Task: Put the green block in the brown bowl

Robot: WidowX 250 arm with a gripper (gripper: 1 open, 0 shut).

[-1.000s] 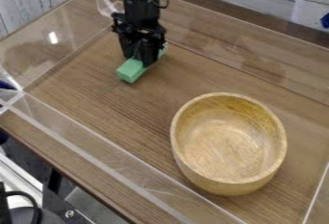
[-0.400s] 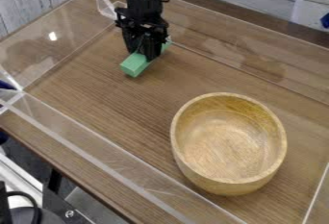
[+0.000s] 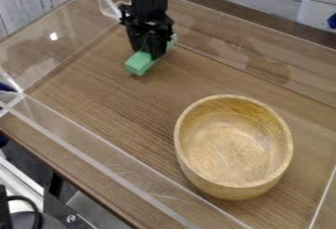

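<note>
— Where is the green block [image 3: 140,63] sitting?

— I am seeing it toward the table's [image 3: 92,105] far left corner, the gripper [image 3: 149,48] pointing down over its far end, jaws partly parted around it; I cannot tell whether it is lifted.

— And the brown bowl [image 3: 235,145]?

— Resting empty near the front right corner, well apart.

I'm looking at a wood-grain tabletop [image 3: 132,115], brown with darker streaks running along its length. Clear plastic walls [image 3: 46,51] stand around its edges, catching some glare. Two things are on it. The green block [image 3: 140,63] is toward the far left; whether it rests fully on the surface I cannot tell. The brown bowl [image 3: 234,144] sits upright near the right front, well apart from the block.
</note>
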